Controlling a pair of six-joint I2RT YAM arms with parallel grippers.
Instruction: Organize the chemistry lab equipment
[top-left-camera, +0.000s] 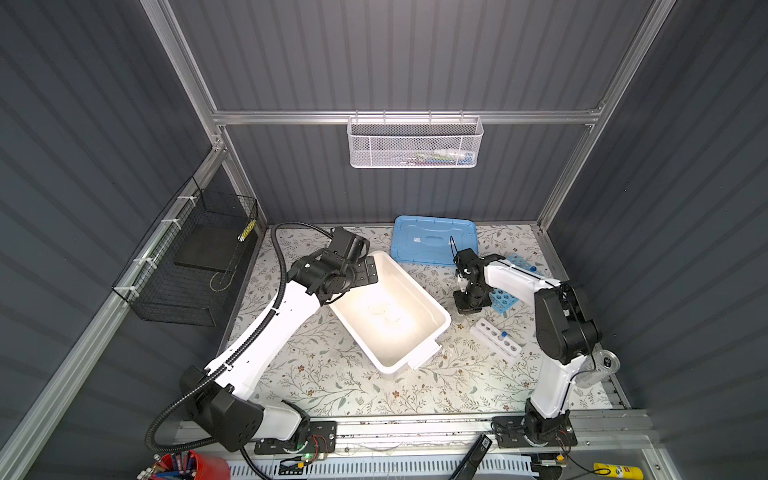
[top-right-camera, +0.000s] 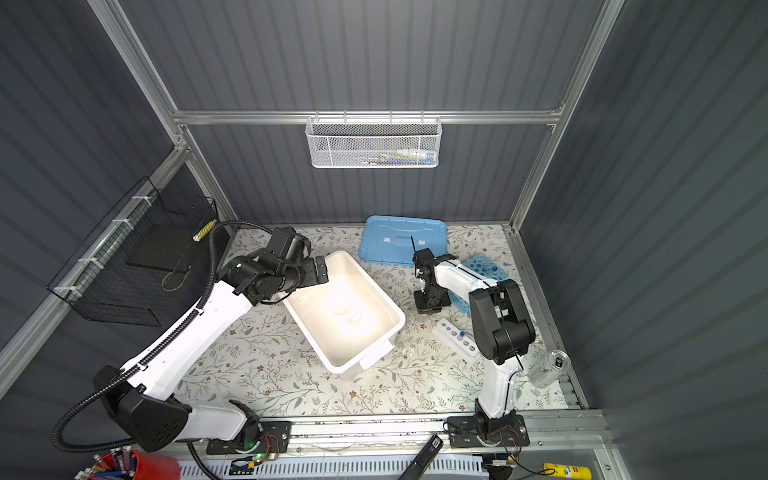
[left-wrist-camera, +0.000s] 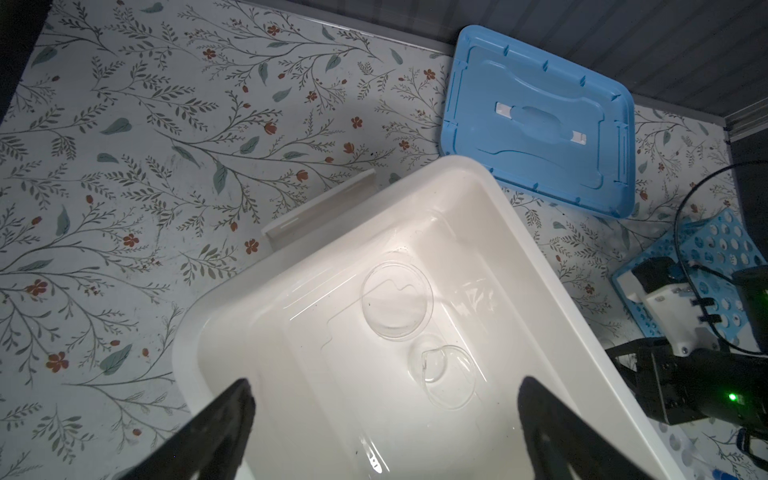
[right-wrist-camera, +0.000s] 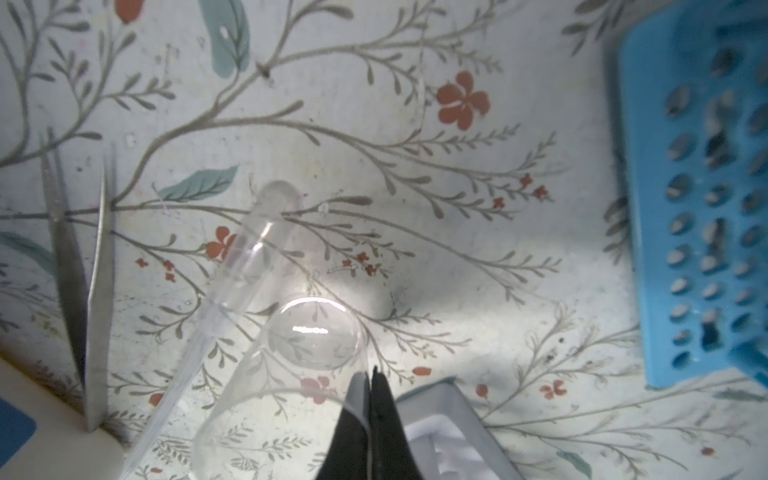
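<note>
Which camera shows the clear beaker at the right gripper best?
The right wrist view: the clear beaker sits below the lens, rim and round base plain, with the right gripper shut on its wall. In both top views the gripper hides it; the left wrist view shows that gripper, no beaker.

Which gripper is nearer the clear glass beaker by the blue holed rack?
Right. The right gripper is shut on the rim of the clear glass beaker; left gripper hangs open over the big white bin, apart from it.

Dim grey enclosure, glare washing out the white bin (top-left-camera: 417, 286), soft wrist views, bowed wide-angle edges
</note>
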